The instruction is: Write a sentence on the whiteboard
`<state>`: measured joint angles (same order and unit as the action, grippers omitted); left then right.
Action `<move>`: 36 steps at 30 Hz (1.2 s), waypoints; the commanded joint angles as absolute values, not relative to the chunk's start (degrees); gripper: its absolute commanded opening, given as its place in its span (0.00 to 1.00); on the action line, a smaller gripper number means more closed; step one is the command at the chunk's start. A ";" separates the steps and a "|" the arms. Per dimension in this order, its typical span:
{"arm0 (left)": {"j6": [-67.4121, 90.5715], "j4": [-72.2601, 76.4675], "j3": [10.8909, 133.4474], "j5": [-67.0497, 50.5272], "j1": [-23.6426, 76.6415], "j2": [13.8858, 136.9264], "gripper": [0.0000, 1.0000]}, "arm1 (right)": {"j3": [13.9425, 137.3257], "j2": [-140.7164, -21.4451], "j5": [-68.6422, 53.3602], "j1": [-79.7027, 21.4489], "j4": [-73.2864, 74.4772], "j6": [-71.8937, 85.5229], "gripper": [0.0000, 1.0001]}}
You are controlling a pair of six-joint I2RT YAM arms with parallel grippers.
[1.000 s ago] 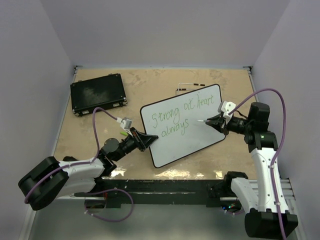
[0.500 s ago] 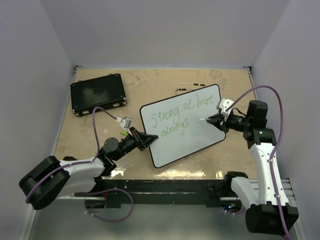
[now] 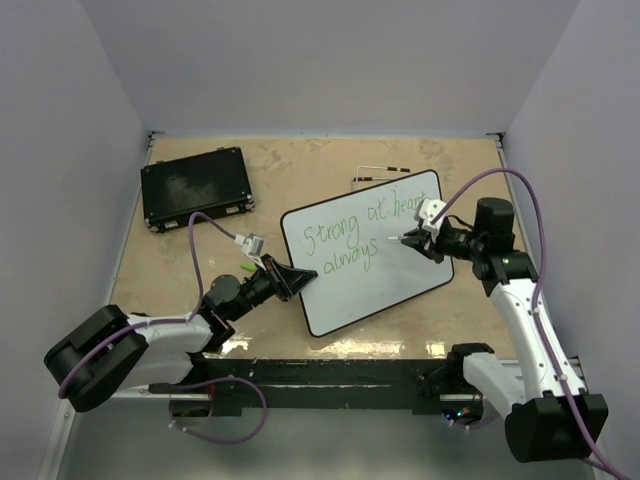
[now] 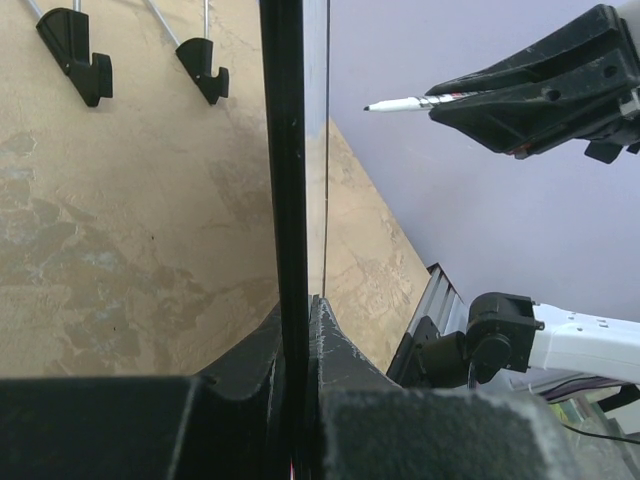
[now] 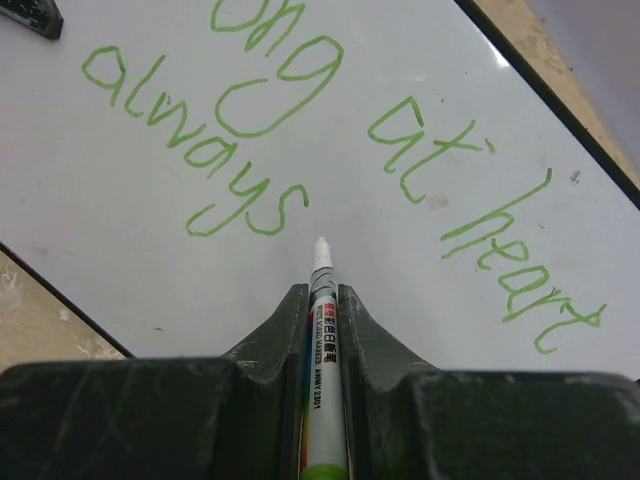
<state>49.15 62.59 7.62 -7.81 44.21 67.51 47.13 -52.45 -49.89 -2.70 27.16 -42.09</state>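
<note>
The whiteboard is seen askew on the tan bench, right of centre, with its long sides running from near-left to far-right. Whether it lies fully flat cannot be told. The sentence is recorded in green marker on the board's upper half: "Strong at heart" on the upper line and "always" on the lower line, beneath "Strong". The left fingers are closed on the board's thin black rim at its near-left side; in the left wrist view the rim is seen edge-on, pinched between the two dark finger pads. The right fingers are closed on a marker, whose white and green barrel is clamped between them with its pale tip pointed forward. In the right wrist view the tip is placed on the lower line, just beside the final "s" of "always" and below "at". In the left wrist view the tip appears held slightly off the board's face, so contact cannot be confirmed. A flat black case is noted at the far-left of the bench, well apart from the board. A thin wire piece with black ends lies on the bench just behind the board's far edge. Purple cables are routed along both arms.
</note>
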 commanded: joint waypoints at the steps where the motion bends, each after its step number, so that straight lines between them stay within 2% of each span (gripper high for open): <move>1: 47.20 67.76 9.32 -9.49 44.21 67.59 0.00 | 49.04 -55.46 -46.58 -3.87 27.77 -43.33 0.00; 7: 47.37 67.94 9.14 -9.58 44.12 67.15 0.00 | 48.08 -53.79 -42.45 -3.78 26.90 -42.28 0.00; 36: 48.52 70.22 8.53 -9.58 44.21 68.82 0.00 | 47.90 -58.18 -37.53 -6.50 20.66 -35.42 0.00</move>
<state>50.43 63.57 7.62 -7.70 44.21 68.69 47.16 -58.04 -38.72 -5.78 23.88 -36.99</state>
